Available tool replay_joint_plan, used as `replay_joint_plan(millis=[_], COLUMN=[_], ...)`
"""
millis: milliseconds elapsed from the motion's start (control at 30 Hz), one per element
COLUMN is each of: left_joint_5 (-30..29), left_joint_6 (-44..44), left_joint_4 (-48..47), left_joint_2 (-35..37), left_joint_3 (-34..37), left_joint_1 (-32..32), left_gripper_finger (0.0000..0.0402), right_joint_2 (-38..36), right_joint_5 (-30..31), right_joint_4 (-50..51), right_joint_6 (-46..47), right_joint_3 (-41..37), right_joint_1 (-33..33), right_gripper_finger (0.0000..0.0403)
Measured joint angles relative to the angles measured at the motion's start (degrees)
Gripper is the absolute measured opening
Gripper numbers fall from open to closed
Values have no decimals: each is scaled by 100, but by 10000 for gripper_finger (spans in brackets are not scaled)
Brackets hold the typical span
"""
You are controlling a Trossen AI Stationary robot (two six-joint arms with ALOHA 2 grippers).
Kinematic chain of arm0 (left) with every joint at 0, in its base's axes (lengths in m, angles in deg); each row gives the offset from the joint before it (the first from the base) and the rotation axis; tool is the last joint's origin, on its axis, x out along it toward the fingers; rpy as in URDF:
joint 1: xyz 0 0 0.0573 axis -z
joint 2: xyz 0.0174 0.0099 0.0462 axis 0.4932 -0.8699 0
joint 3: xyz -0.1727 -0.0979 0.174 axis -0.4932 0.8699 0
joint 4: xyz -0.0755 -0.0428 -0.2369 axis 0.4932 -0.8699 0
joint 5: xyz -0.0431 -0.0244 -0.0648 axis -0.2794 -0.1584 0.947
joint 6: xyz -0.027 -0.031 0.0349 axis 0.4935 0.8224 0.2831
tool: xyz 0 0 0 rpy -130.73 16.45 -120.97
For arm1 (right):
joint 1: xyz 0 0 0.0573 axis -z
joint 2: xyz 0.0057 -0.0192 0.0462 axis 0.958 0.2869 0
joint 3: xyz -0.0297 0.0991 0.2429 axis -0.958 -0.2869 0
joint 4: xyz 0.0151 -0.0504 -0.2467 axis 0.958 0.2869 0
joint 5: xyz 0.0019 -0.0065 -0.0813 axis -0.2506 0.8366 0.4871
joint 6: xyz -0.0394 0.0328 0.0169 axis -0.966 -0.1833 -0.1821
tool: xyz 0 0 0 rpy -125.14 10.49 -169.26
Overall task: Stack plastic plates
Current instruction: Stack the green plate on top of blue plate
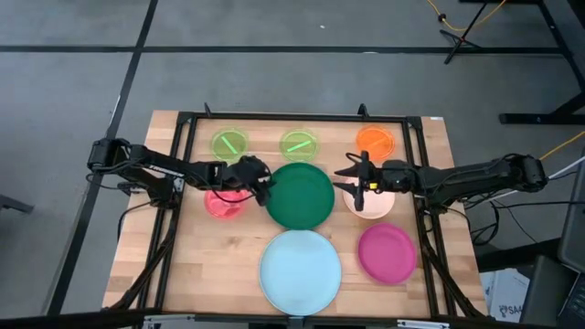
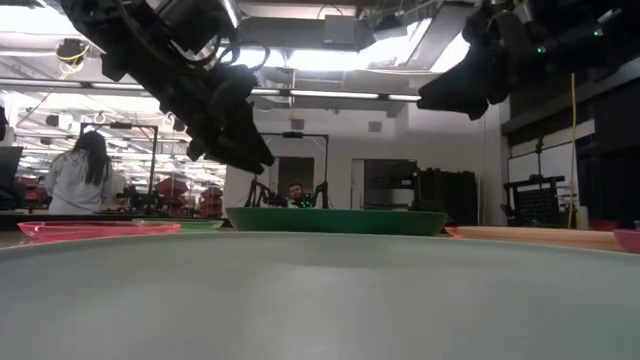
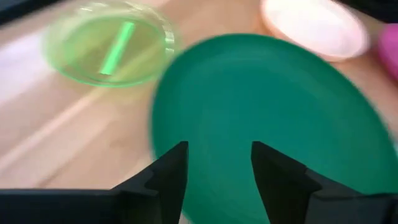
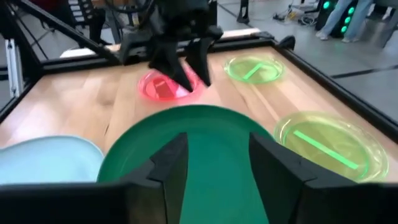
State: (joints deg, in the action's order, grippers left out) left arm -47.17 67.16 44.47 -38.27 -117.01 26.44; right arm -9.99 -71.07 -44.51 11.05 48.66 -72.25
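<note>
The dark green plate (image 1: pixel 299 196) lies flat at the table's middle. Around it lie the light blue plate (image 1: pixel 300 267), the magenta plate (image 1: pixel 387 251), the cream plate (image 1: pixel 375 206), the pink plate (image 1: pixel 222 205), the orange plate (image 1: pixel 376 141) and two lime green plates (image 1: pixel 229 143) (image 1: pixel 299 143). My left gripper (image 1: pixel 265 189) is open over the green plate's left rim (image 3: pixel 186 124). My right gripper (image 1: pixel 344 174) is open over its right rim (image 4: pixel 186 124), beside the cream plate. In the low view both grippers hang above the green plate (image 2: pixel 337 220), clear of it.
A black metal frame (image 1: pixel 302 118) runs around the wooden table top, with rails along the left and right sides. The light blue plate (image 2: pixel 320 300) fills the near edge in the low view. People (image 2: pixel 85 175) are in the room beyond the table.
</note>
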Motion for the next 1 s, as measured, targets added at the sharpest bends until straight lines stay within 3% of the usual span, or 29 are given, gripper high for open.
replay_joint_plan(millis=[100, 233, 400, 767, 1000], left_joint_5=[-395, -506, -830, -285, 364], left_joint_6=[-31, 98, 613, 1315, 1252], left_joint_4=[-28, -107, -843, -942, -170], left_joint_2=[0, 0, 0, -214, -939], left_joint_3=[0, 0, 0, -1, -10], left_joint_1=[2, -2, 0, -325, -590], left_gripper_finger=[168, 167, 167, 167, 167], right_joint_2=[0, 9, 35, 72, 72], right_joint_5=[29, 59, 59, 296, 302], right_joint_4=[86, 71, 61, 12, 31], right_joint_6=[1, 2, 52, 70, 57], right_joint_3=[-2, -2, -2, -9, -9], right_joint_1=[2, 6, 4, 6, 4], right_gripper_finger=[167, 167, 168, 168, 168])
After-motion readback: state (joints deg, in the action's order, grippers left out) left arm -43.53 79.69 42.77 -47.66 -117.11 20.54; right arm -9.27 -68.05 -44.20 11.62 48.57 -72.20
